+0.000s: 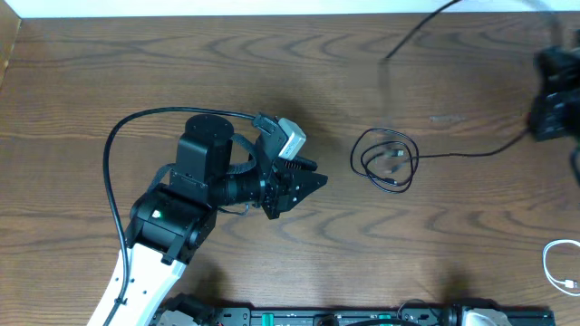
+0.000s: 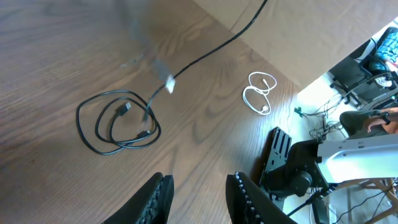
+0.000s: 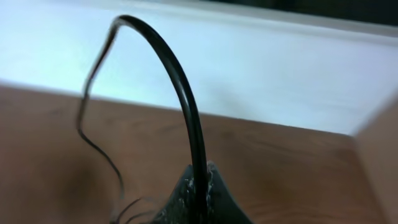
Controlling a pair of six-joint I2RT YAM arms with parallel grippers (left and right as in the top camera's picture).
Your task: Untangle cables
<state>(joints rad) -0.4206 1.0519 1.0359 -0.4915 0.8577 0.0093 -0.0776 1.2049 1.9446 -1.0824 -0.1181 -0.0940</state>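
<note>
Right gripper (image 3: 200, 177) holds up a black cable (image 1: 387, 163) in a slack arc, while the left gripper (image 2: 199, 186) hangs part-open and empty near a coil of cable.

A brown wood-grain table (image 1: 181, 81) is seen across almost the whole overhead view, bounded by a pale strip along the top of the frame. Right of centre a black cable (image 1: 391, 156) is laid on the wood in a loose coil of a few overlapping loops, with its small plug ends tucked inside the ring. From the coil's right side a single strand is led off toward the right edge of the frame, rising off the wood. At the lower right edge a white cable (image 1: 547, 261) is laid in a small loop, well apart from the black one.
</note>
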